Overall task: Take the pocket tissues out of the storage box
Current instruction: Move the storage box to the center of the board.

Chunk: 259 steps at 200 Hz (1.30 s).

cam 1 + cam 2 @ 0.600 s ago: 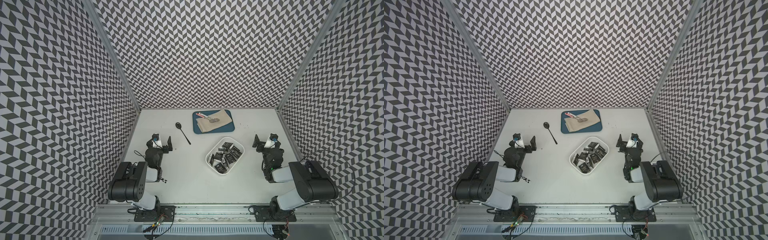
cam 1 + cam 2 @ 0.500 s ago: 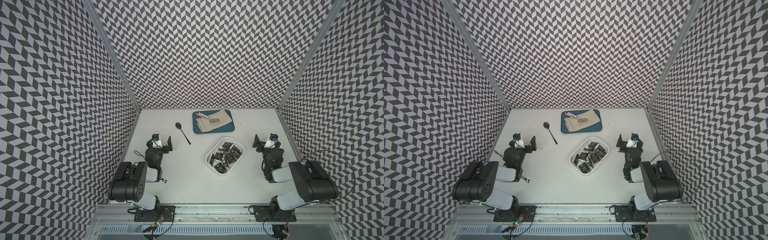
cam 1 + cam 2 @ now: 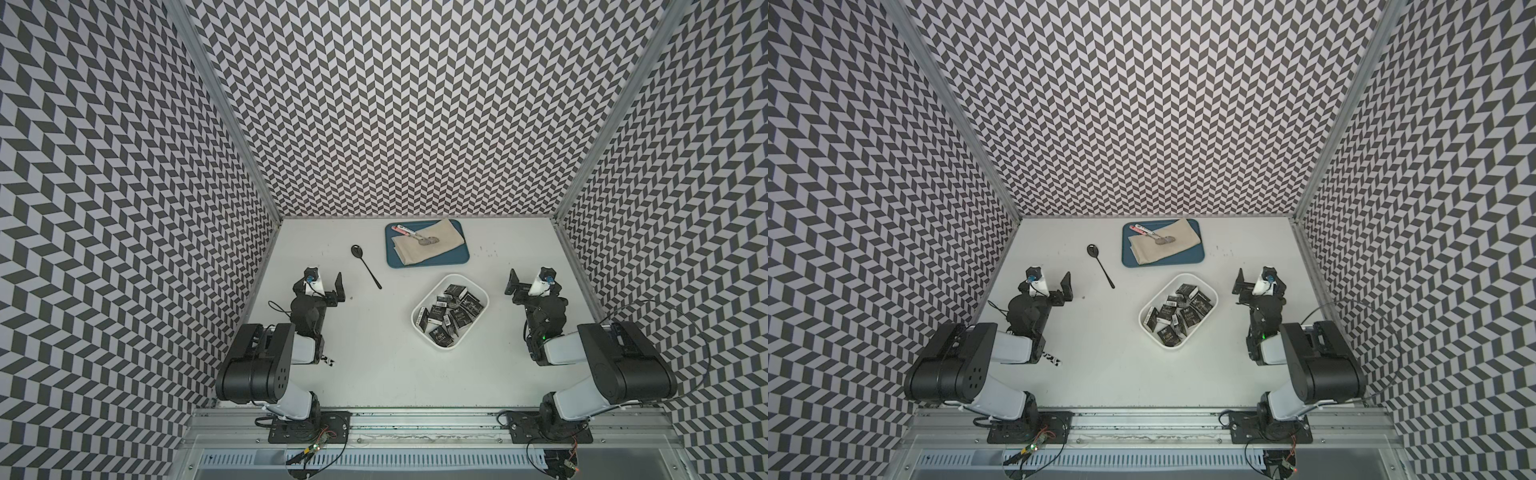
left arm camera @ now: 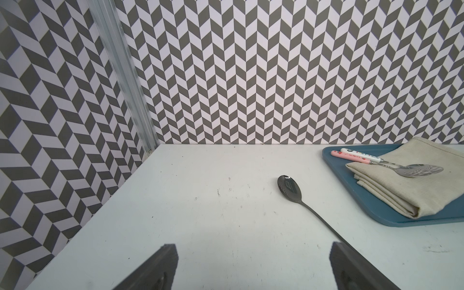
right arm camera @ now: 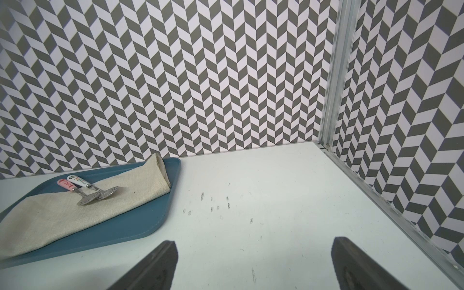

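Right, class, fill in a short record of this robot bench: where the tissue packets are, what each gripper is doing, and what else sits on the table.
pocket tissues: black packets, jumbled inside the storage box; none seen outside it
storage box: white tub on the table, nearer the right arm
left gripper: open, empty, near the black spoon's handle
right gripper: open, empty, apart from the box
black spoon: lying on the table
blue tray: at the back, carrying a folded beige cloth with two spoons on it
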{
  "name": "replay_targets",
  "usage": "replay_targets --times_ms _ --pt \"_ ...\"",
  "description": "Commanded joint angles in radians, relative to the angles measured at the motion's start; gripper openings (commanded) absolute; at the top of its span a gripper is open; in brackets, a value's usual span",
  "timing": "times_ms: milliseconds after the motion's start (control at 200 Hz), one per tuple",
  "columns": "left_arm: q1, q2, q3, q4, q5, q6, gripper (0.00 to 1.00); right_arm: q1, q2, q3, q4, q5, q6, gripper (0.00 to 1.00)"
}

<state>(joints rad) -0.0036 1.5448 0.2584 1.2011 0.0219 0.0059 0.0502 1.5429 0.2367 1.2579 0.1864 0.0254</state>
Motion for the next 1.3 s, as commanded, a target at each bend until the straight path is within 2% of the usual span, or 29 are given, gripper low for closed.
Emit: replay_targets --times_ms 0,150,255,325,426,566,641,816,991,1122,1292 --pt "0.005 0.005 0.018 -0.004 0.015 0.001 0.99 0.006 0.005 0.007 0.043 -0.001 -0.005 0.99" --pt "0.005 0.005 0.016 -0.001 0.017 0.0 0.99 0.005 0.002 0.006 0.043 -0.008 -0.013 0.99" --pt "-0.001 -0.003 0.024 -0.009 -0.014 -0.002 0.99 0.009 0.0 0.017 0.041 -0.095 -0.052 0.99" --pt "-0.009 -0.031 0.066 -0.103 -0.041 -0.001 0.99 0.014 -0.021 0.044 -0.025 -0.046 -0.04 0.99" --pt "-0.029 -0.061 0.171 -0.316 -0.084 0.01 0.99 0.043 -0.087 0.152 -0.3 0.036 -0.039 0.99" --pt "-0.082 -0.121 0.264 -0.462 -0.196 0.016 0.99 0.081 -0.125 0.174 -0.341 0.07 -0.074 0.99" --pt "-0.123 -0.158 0.374 -0.637 -0.237 -0.001 0.99 0.121 -0.156 0.201 -0.4 0.092 -0.093 0.99" --pt "-0.277 -0.223 0.588 -0.951 -0.251 -0.049 0.99 0.172 -0.212 0.272 -0.573 0.059 -0.077 0.99" --pt "-0.438 -0.187 0.775 -1.248 -0.196 -0.16 0.98 0.213 -0.236 0.309 -0.677 0.047 -0.058 0.99" --pt "-0.564 -0.128 0.819 -1.334 -0.104 -0.198 0.93 0.22 -0.24 0.311 -0.703 0.067 -0.042 0.99" --pt "-0.72 0.006 0.879 -1.411 -0.087 -0.202 0.86 0.22 -0.231 0.324 -0.75 0.133 -0.006 0.99"
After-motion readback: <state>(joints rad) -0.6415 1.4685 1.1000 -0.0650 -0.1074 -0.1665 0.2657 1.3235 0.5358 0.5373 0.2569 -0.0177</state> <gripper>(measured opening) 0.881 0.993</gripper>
